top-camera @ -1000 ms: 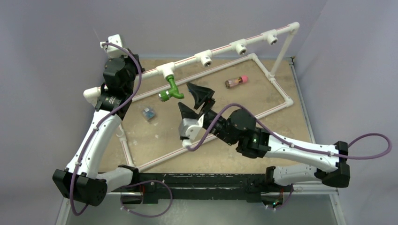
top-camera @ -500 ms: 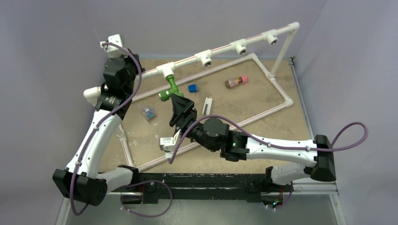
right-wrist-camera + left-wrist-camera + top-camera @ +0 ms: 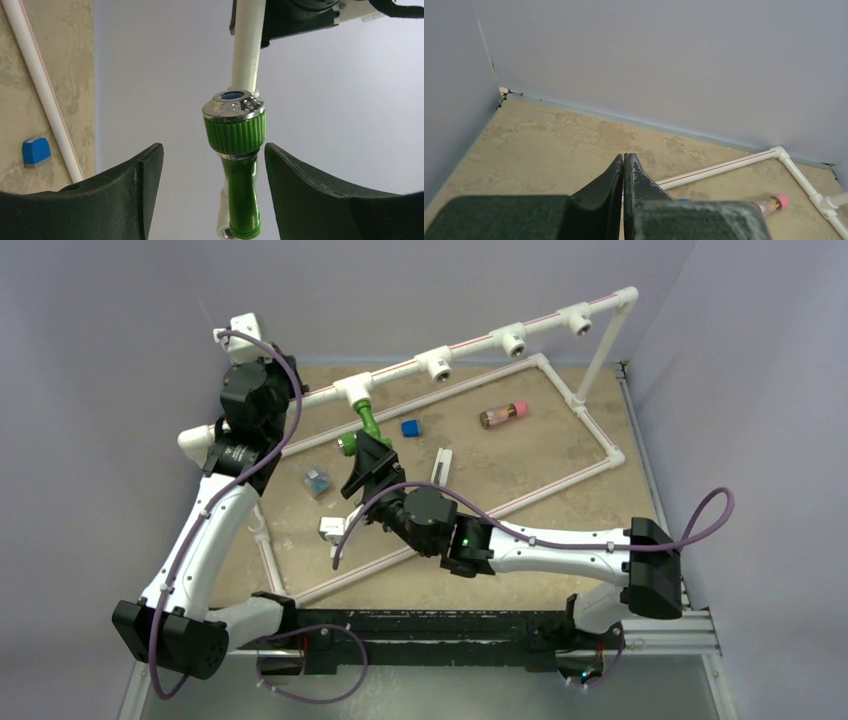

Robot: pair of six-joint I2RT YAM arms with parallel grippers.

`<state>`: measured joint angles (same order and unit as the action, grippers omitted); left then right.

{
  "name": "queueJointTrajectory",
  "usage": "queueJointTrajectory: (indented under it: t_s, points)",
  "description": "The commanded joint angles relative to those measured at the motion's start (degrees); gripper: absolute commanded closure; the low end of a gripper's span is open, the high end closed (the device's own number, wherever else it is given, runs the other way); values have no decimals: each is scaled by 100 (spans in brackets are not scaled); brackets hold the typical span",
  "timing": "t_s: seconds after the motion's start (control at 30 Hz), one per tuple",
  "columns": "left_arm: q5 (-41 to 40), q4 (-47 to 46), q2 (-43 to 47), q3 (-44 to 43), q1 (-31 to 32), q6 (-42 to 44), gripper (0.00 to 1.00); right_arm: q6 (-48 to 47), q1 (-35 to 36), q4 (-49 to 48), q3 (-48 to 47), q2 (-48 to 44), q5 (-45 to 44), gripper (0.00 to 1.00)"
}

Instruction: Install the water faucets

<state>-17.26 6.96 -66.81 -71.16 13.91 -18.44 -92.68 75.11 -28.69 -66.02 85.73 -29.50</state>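
The bench point(image 3: 560, 455) and the white pipe frame point(image 3: 470, 343) standing on it have not shifted. What has changed is my right arm: over the last second it has lowered a little and turned, and my right end effector point(image 3: 364, 453) now sits just under the green faucet point(image 3: 366, 424). The faucet hangs from a fitting on that frame, just ahead of my fingertips. It looks already seated, so I judge the step in hand is gripping it to screw it home.

My right fingers stand apart, clamped on nothing. My left end effector point(image 3: 624, 157) is pressed together and empty, well off to the left by the wall.

The overhead view hides the gap between my right fingers. The right wrist view shows the faucet's ribbed, chrome-rimmed end sitting between them, nearer one finger than the other, though I cannot tell whether it touches. The move also uncovered a blue block point(image 3: 410, 427), near my fingertips on the right.
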Motion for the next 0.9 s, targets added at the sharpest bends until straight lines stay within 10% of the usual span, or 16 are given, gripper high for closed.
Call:
queueJointTrajectory:
  t_s: [0.0, 0.33, 0.67, 0.87]
  points:
    - [302, 1248, -126, 242, 173, 33, 100, -206, -138, -692, -394, 78, -233, 25]
    - [294, 1229, -131, 240, 197, 42, 100, -82, -297, -928, -526, 357, -309, 35]
    - [285, 1224, -131, 251, 200, 42, 100, 312, -290, -1489, -432, 442, -717, 100]
    - [275, 1225, -122, 251, 200, 42, 100, 1569, -183, -1965, -340, 531, -777, 100]
